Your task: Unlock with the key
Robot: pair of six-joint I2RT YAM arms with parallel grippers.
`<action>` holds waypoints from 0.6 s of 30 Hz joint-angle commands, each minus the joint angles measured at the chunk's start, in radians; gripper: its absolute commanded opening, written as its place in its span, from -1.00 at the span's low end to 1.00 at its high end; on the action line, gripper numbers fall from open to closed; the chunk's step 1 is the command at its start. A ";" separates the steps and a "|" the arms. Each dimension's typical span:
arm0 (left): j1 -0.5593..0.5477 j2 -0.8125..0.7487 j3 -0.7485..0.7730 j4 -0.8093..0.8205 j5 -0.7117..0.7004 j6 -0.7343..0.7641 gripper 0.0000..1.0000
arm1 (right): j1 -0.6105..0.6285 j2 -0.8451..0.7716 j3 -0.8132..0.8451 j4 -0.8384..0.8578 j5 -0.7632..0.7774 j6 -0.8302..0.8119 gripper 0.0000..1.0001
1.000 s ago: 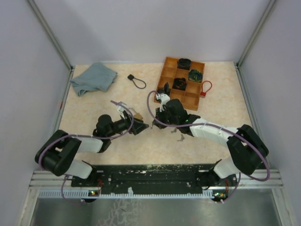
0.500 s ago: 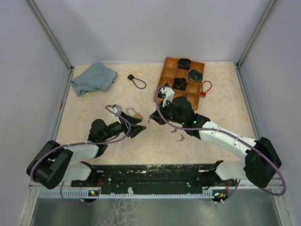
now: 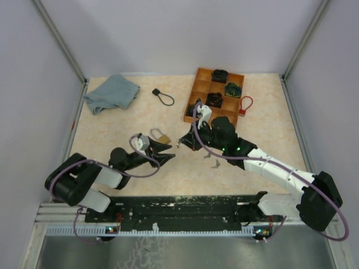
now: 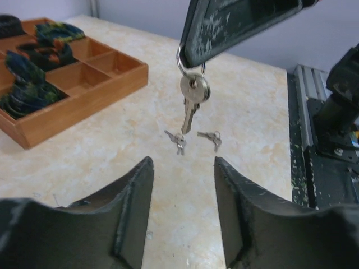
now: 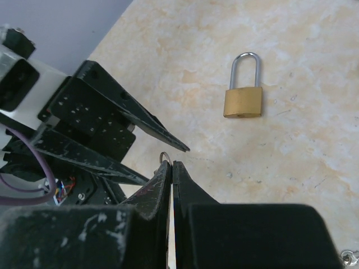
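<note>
The padlock (image 3: 160, 136) lay flat on the surface (image 3: 101, 131) near its middle, a little toward the left edge. It was apart from both arms.

From above, the left gripper (image 3: 164, 154) sat low just on the near side of the padlock, pointing right, with its jaws about half open on nothing. The right gripper (image 3: 180, 141) pointed left at it, tip close to tip. The key was too small to make out in that view. Loose keys (image 3: 212, 162) showed as small specks toward the near edge, under the right arm. A cloth (image 3: 112, 93) lay in the far left corner, a cable lock (image 3: 162, 96) beside it, and a tray (image 3: 193, 95) by the far edge, right of centre.

The left wrist view showed what the top one hid. The key (image 4: 190, 109) hung free on its ring, blade down, clear of the surface. The loose keys lay as two small bunches beyond it. The padlock was out of that view.

The right wrist view showed the grip itself: the jaws were pressed together on the ring (image 5: 164, 157), which peeped out at their tips. The key below was hidden by the fingers. The padlock appeared brass, its shackle seated in the body, lying beyond the tips of the left gripper's spread fingers (image 5: 140, 120).
</note>
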State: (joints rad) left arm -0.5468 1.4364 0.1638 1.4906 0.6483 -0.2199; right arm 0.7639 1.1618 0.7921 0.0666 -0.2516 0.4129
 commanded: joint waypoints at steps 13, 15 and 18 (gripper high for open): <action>-0.023 0.147 0.096 0.298 0.126 0.093 -0.13 | 0.009 -0.047 -0.013 0.067 -0.078 -0.013 -1.00; -0.024 0.138 0.098 0.299 0.137 0.093 -0.14 | 0.010 -0.049 -0.015 0.069 -0.084 -0.013 -1.00; -0.025 0.114 0.102 0.298 0.154 0.088 -0.16 | 0.009 -0.053 -0.020 0.069 -0.082 -0.014 -1.00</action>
State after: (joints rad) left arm -0.5617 1.5856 0.2455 1.5246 0.7540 -0.1471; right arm 0.7654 1.1446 0.7723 0.0784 -0.3138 0.4114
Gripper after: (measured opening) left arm 0.429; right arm 0.009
